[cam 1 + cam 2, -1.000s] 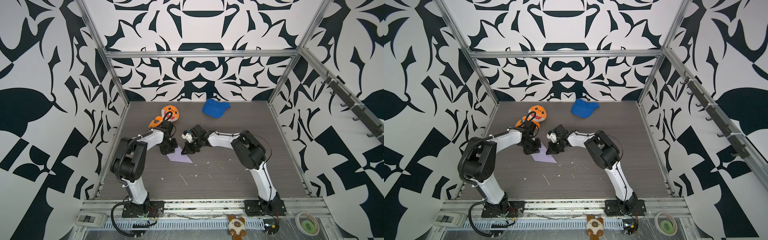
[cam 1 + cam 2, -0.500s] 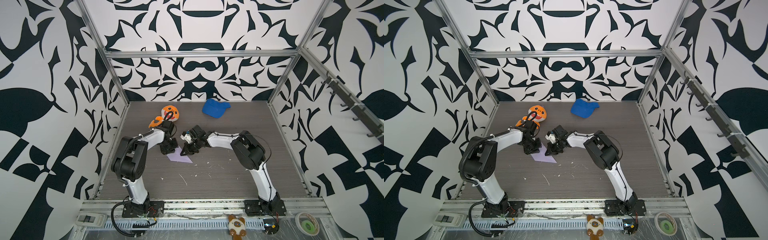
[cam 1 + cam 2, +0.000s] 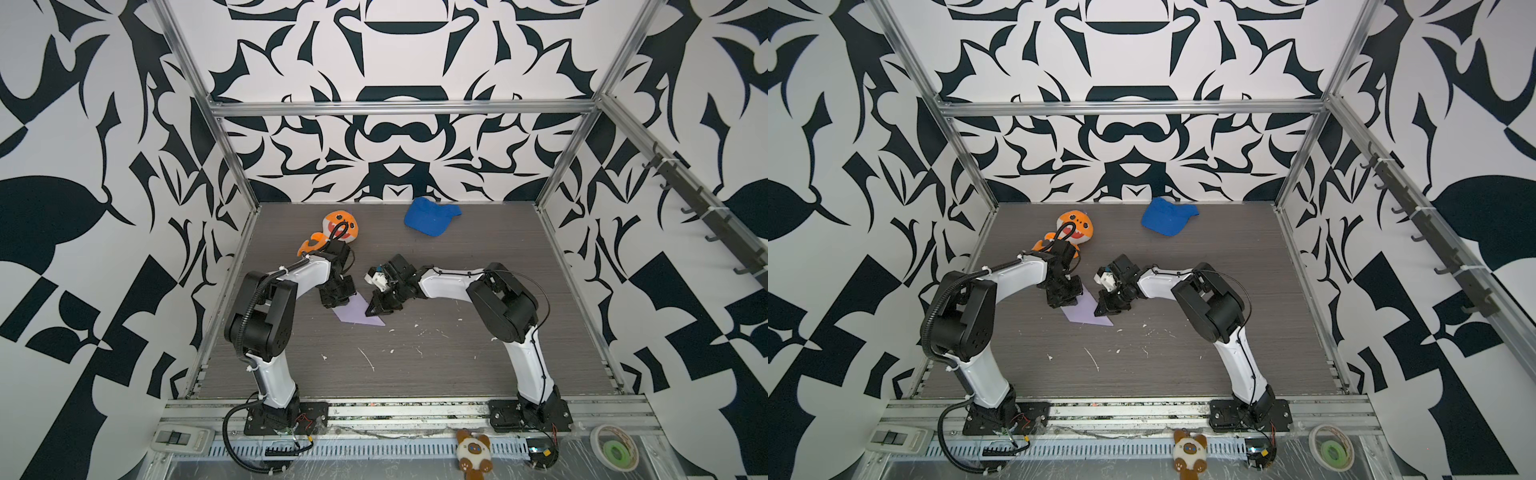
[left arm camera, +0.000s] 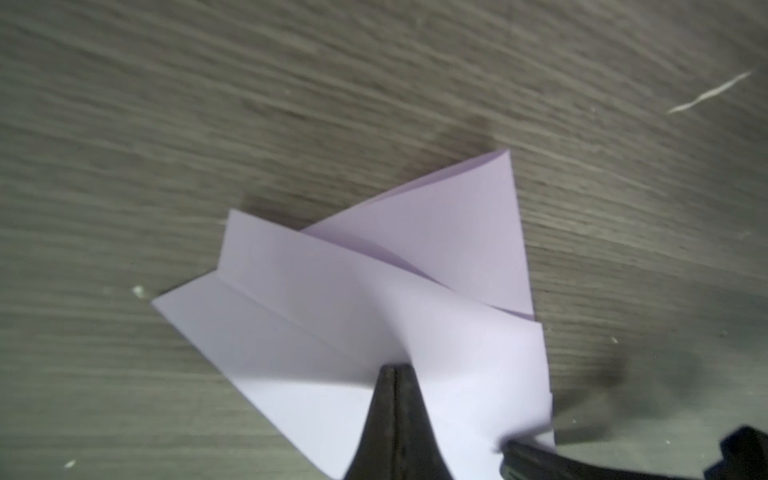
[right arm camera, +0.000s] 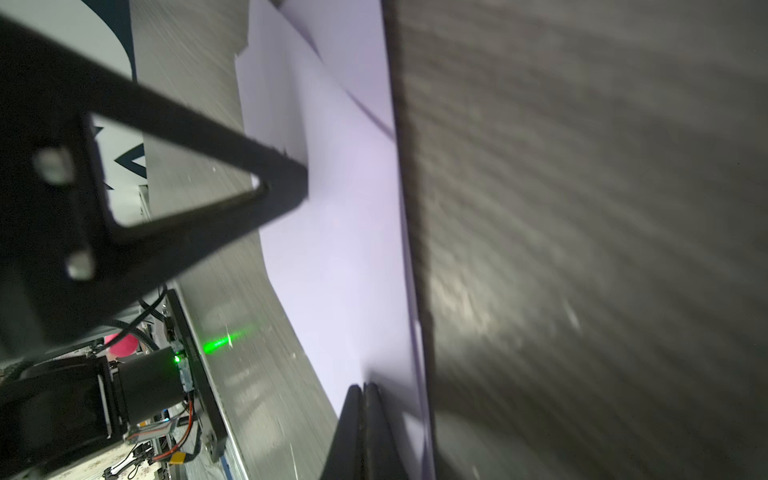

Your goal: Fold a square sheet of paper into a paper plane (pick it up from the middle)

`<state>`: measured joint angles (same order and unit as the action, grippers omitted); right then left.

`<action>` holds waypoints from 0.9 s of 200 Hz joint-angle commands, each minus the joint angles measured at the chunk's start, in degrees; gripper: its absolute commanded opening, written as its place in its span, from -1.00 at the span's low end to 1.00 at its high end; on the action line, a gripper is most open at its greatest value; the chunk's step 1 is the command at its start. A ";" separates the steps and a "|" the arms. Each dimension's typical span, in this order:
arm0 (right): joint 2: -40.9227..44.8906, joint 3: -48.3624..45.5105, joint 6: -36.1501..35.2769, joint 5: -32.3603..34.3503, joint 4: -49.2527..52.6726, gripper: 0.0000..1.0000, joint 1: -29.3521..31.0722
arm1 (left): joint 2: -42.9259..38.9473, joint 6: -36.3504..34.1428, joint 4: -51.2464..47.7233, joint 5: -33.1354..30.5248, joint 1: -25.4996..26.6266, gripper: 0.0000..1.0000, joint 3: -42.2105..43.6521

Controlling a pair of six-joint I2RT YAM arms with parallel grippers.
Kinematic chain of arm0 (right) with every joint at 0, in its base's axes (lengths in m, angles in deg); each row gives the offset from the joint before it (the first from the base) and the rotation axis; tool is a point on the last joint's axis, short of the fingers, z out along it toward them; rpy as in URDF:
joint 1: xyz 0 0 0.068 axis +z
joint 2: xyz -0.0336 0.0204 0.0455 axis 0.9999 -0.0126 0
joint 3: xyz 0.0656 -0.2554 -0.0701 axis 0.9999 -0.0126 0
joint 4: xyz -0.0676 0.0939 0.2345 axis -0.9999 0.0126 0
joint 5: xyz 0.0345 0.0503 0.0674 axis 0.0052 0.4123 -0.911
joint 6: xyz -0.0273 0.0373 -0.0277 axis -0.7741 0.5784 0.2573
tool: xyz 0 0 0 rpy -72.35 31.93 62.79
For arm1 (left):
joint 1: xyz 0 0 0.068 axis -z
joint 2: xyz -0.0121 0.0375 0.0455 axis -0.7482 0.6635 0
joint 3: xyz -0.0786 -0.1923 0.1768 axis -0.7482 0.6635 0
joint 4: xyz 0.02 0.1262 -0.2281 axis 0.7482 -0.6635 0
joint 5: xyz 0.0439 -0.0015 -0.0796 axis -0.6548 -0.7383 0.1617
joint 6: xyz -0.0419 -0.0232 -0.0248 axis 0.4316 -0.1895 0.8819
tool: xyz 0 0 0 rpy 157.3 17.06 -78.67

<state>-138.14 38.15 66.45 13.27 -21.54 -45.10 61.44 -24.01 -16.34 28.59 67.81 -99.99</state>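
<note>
A thin pale-lavender sheet of paper, already folded into a pointed, layered wedge, was pictured lying on the grey wood-grain tabletop between the two arms in both top views. The left gripper was set down on the sheet's far left corner. Its black jaws were pressed together with no gap, and in the left wrist view their tips were seen touching the top layer. The right gripper was lowered at the sheet's right edge, its jaws likewise drawn together and resting on the paper. Whether any layer was pinched between either pair could not be told. One folded flap was shown lifted slightly off the layer beneath. An orange plush shark was seen behind the left arm and a blue fabric cap near the back wall, both apart from the sheet. Small white scraps were scattered across the near tabletop.
</note>
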 commanded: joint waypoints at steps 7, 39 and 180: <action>2.36 -4.49 -1.46 3.62 4.39 -1.00 -0.23 | 3.95 -0.44 -4.28 -8.06 -1.01 -0.97 1.63; 3.88 -8.16 -0.75 4.56 3.18 -1.00 -0.81 | 4.18 -0.71 -4.55 -8.48 -1.05 -0.97 1.49; 11.47 -22.32 7.34 2.18 -10.55 -1.00 -4.27 | 5.07 -1.36 -5.72 -8.87 -1.01 -0.97 -0.65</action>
<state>-128.00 19.02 72.06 12.42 -33.85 -48.20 62.69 -24.82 -18.51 26.25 67.81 -101.92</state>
